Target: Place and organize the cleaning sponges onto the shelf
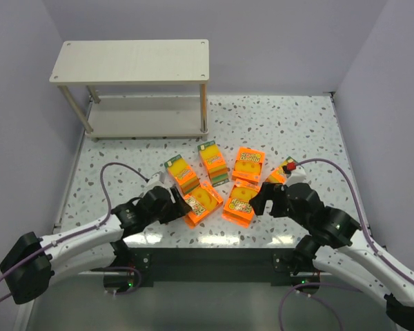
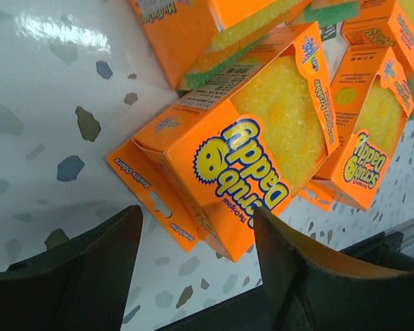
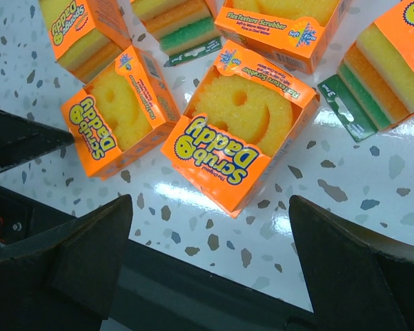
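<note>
Orange sponge packs [image 1: 248, 164], six in all, lie clustered on the speckled surface [image 1: 297, 124], near its front edge and reaching close to the two-tier shelf [image 1: 131, 61] at the far left. The left claw [image 2: 196, 215] is spread wide and grips nothing. The near corner of the left Scrub Daddy pack [image 2: 262, 152] pokes between its dark fingers [image 2: 90, 276]; whether either finger touches the carton cannot be told. The right claw [image 3: 210, 203] gapes even wider and holds nothing. It hangs over the near corner of the right Scrub Daddy pack [image 3: 238, 124], which lies flat, smiley face up, beside its twin.
</note>
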Controlling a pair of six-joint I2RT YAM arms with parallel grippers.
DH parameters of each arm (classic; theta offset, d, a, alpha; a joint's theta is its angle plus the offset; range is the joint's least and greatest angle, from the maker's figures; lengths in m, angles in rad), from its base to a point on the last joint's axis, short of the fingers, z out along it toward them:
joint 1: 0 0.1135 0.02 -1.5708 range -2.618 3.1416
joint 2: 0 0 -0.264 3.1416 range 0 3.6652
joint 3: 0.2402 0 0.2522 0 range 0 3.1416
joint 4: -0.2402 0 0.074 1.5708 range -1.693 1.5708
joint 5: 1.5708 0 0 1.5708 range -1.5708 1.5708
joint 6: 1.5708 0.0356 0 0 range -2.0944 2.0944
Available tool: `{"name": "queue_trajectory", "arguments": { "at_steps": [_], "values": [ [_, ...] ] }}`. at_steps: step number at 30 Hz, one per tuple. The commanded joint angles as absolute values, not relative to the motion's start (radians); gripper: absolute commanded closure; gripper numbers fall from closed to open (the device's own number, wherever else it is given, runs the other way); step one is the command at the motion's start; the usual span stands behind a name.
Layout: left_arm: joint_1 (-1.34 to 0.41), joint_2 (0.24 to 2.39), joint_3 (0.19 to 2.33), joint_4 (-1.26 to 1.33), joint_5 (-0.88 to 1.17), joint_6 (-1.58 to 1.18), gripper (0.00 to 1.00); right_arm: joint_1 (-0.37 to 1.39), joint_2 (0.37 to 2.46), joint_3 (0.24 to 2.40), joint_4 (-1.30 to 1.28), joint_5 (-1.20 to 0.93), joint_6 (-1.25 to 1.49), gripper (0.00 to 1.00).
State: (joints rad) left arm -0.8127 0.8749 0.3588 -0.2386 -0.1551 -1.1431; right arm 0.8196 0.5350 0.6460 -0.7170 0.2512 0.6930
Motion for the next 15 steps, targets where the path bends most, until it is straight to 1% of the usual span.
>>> {"name": "queue_trajectory", "arguments": {
  "at_steps": [1, 5, 14, 15],
  "values": [
    [-0.882, 0.943, 0.408, -0.173, -0.242, -1.256, 0.31, 0.821, 0.538, 0.638, -0.676, 0.282, 0.71, 0.01],
    [-0.92, 1.011, 0.419, -0.161, -0.27, -1.302, 0.35, 0.821, 0.534, 0.634, -0.678, 0.282, 0.715, 0.01],
    [-0.931, 1.052, 0.402, -0.092, -0.336, -1.356, 0.45, 0.821, 0.514, 0.617, -0.666, 0.276, 0.716, 0.01],
    [-0.931, 1.06, 0.403, -0.087, -0.334, -1.355, 0.49, 0.819, 0.517, 0.615, -0.664, 0.275, 0.716, 0.01]
  ]
}}
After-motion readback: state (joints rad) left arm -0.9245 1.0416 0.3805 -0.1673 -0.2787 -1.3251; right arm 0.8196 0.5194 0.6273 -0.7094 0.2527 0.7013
